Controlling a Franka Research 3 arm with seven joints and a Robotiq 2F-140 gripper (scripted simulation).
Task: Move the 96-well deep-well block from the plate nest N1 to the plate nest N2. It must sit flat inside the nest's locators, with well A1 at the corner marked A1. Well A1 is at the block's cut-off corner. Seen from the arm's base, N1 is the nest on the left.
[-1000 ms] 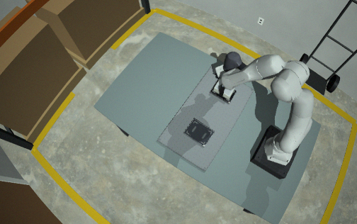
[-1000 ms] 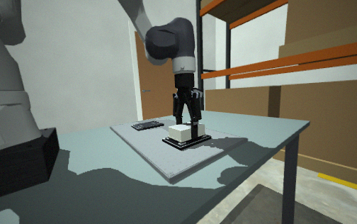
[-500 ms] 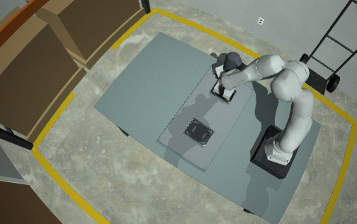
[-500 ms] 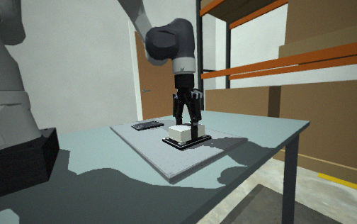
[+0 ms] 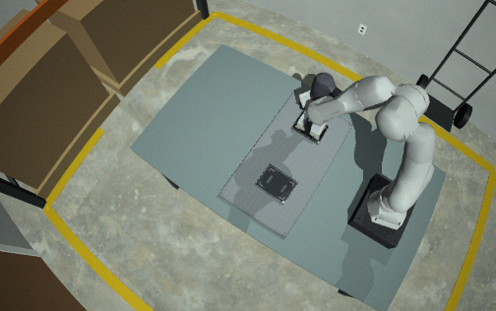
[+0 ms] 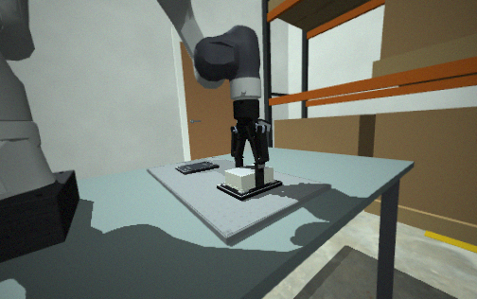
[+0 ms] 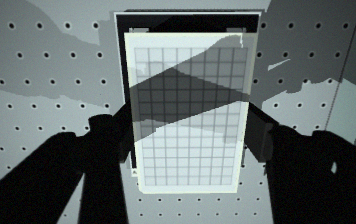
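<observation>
The move looks mostly made, with the final seating and the release left to confirm. The block (image 5: 319, 130) (image 6: 240, 180) (image 7: 190, 115) is at N2 (image 5: 319, 142) (image 6: 241, 196) (image 7: 118, 55), the right-hand nest as seen from the arm's base (image 5: 392, 242) (image 6: 71, 191). N1 (image 5: 277, 183) (image 6: 197, 167) lies on the same board (image 5: 246, 189) (image 6: 199, 201) (image 7: 60, 80) with no block in it, so the carry across appears done. The gripper (image 6: 249, 174) (image 7: 186, 109) is down around the block, one finger along each long side, standing about as wide apart as the block. Whether the pads press on it or have just eased off cannot be told. In the exterior view the block sits low and looks roughly level over the nest; in the wrist view its outline runs past the nest's near end, which may be only its height and the slant of the camera. Whether its underside lies flat inside all the locators cannot be made out. The cut-off corner seems to be the lower left one in the wrist view, beside a small mark on the nest that is probably the A1 label, so the turn looks right. What remains, by this reading, is to make sure the block is fully down, spread the fingers enough to clear its sides, and lift straight up. A pad dragging on one side could tip the block or pull it off the locators.

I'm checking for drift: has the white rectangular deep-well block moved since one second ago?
No visible shift: in the exterior view, the block keeps its place against the black rectangular nest.
</observation>
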